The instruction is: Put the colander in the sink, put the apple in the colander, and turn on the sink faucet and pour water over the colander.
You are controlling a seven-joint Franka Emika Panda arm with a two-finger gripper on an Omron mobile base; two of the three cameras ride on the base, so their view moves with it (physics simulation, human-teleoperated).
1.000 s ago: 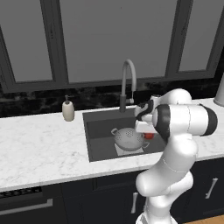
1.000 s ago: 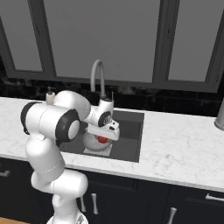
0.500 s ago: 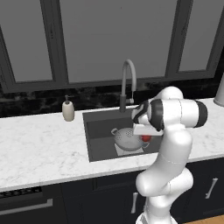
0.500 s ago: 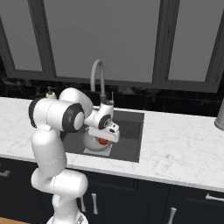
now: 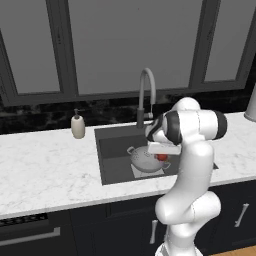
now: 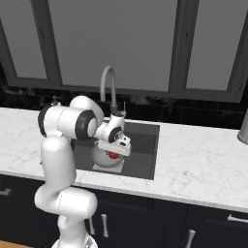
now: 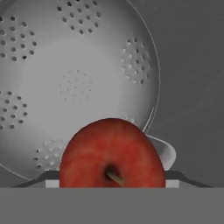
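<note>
- Hand view: gripper (image 7: 112, 186) closed on the apple (image 7: 111, 153), held above the colander's (image 7: 65, 83) rim.
- Left base view: colander (image 5: 145, 159) sits in the sink (image 5: 112, 160), below the faucet (image 5: 146, 95).
- Apple (image 6: 113, 155) over colander, near its edge.

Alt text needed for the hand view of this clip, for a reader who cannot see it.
A red apple sits close to the camera between the gripper fingers, stem toward the lens, held above the colander. The colander's perforated silvery bowl spreads behind the apple, one loop handle peeking out at the apple's right. Dark grey sink surface lies beyond its rim.
</note>
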